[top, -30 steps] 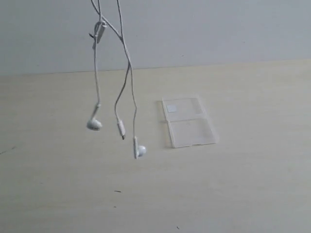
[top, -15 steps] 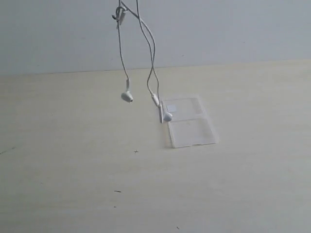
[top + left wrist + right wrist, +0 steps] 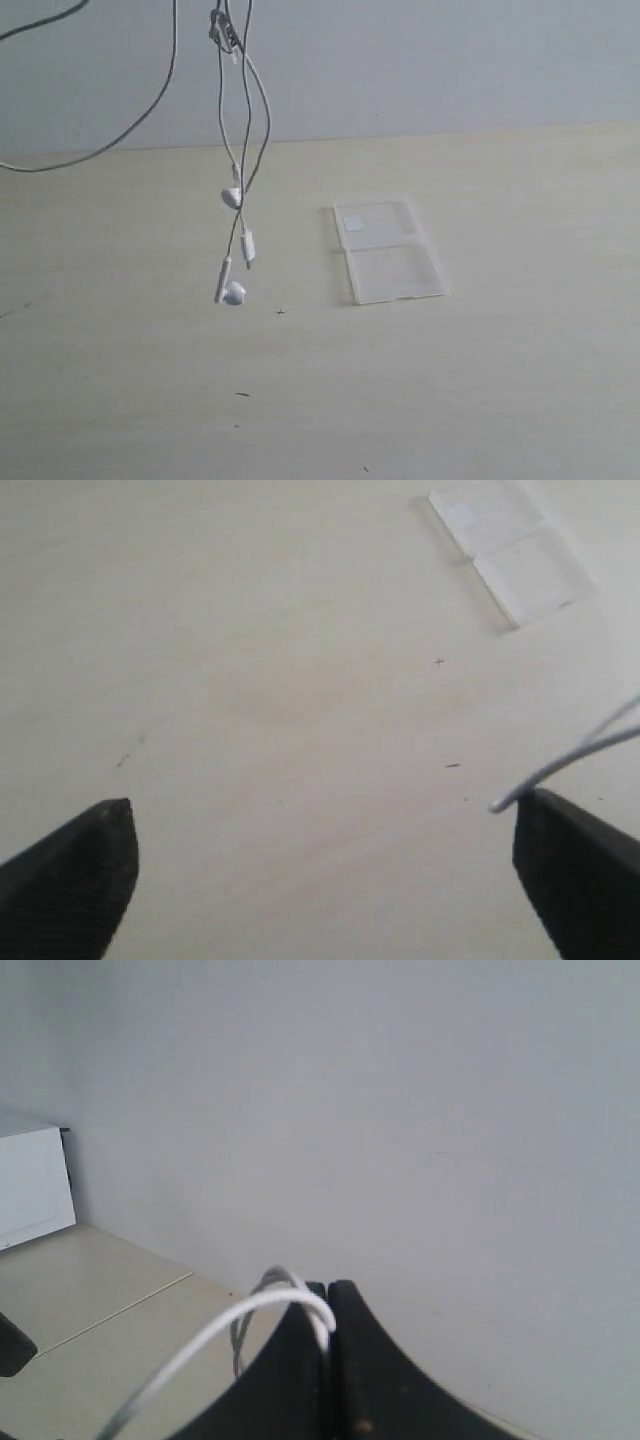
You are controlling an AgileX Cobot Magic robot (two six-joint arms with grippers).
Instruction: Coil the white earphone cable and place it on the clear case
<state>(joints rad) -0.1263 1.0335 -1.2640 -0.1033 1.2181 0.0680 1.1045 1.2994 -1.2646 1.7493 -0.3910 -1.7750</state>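
Observation:
The white earphone cable [image 3: 246,120] hangs from above the exterior view's top edge, left of the clear case [image 3: 388,250]. Both earbuds [image 3: 232,293] and a small inline piece dangle above the table. Another strand [image 3: 150,105] sags out to the left edge. The case lies flat and open on the table, its white sticker [image 3: 352,222] on the far panel. My right gripper [image 3: 327,1295] is shut on a loop of the cable [image 3: 245,1312], high up facing the wall. My left gripper [image 3: 322,810] is open wide above the table, a strand [image 3: 575,758] passing by one fingertip. Neither gripper appears in the exterior view.
The pale wooden table [image 3: 480,380] runs back to a grey wall [image 3: 450,60]. A white box-like object [image 3: 30,1188] stands at the table's far side in the right wrist view. A few tiny dark specks [image 3: 241,394] dot the table.
The dangling earbuds swung from the case's near-left edge back to the left and hang lower. A long strand now sags out to the left edge of the view.

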